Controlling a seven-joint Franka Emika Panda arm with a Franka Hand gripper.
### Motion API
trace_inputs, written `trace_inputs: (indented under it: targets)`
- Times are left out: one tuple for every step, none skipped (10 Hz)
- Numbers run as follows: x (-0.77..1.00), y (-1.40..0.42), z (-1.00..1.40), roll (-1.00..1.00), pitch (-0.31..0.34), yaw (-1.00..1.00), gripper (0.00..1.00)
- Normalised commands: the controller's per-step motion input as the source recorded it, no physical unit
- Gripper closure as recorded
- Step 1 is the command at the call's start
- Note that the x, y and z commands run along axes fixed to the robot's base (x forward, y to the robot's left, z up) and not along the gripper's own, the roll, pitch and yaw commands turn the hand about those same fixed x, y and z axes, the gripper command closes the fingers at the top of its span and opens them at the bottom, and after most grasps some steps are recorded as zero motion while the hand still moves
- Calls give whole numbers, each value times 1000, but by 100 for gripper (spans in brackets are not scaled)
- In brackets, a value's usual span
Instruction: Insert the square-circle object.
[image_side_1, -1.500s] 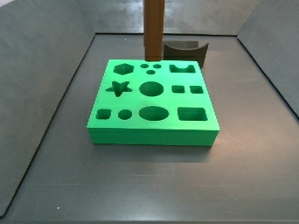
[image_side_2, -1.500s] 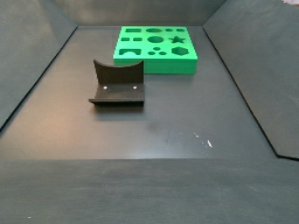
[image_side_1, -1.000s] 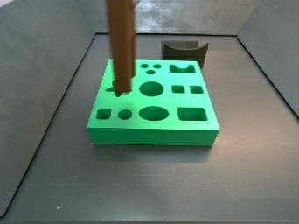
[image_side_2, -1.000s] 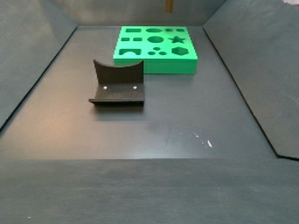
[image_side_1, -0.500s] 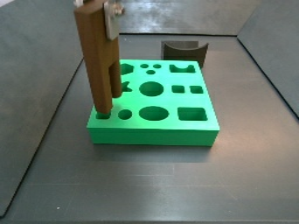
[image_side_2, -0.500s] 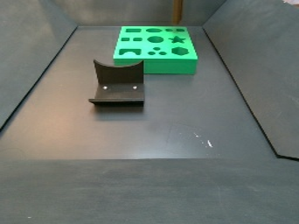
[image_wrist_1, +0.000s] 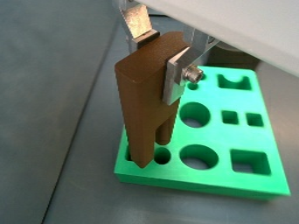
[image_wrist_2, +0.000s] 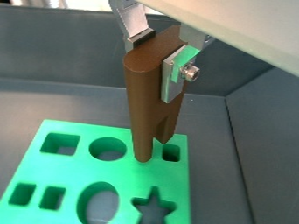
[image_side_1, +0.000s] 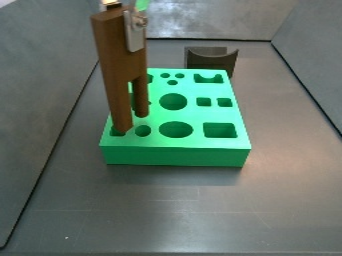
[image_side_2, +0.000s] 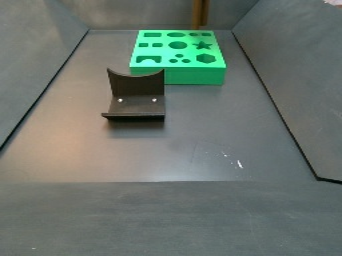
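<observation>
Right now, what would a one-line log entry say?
claw: shut on brown bar | bar: upright, prongs down over green board corner holes | not yet seated | fixture: untouched

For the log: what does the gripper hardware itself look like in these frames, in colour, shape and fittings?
The gripper has flat silver metal fingers, narrow plates with squared ends. One finger carries a square silver pad block fixed with a round screw. Above, both wrist views show a pale, whitish body edge. No cables or markings are visible. In a side view only the silver finger tips enter the frame.
</observation>
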Motion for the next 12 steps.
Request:
trace_inputs:
  targets:
    - [143, -66, -223, -36, -1, -900, 100]
    - [0, -111, -294, 0, 0, -1000, 100]
    - [0, -54, -277, 23, 0, -1000, 100]
    - [0, -46, -269, 21, 0, -1000, 100]
    - [0, -60, -197, 4, 0, -1000, 100]
    - [0, -71, -77, 0, 0, -1000, 100]
    - [0, -86, -6, 0, 0, -1000, 100]
    - [0, -80, -17, 0, 0, -1000, 100]
    - [0, -9, 0, 31, 0, -1000, 100]
    - [0, 0, 0, 70, 0, -1000, 100]
    - [0, 0, 0, 149, 0, -986, 100]
    - [0, 0, -37, 203, 0, -926, 100]
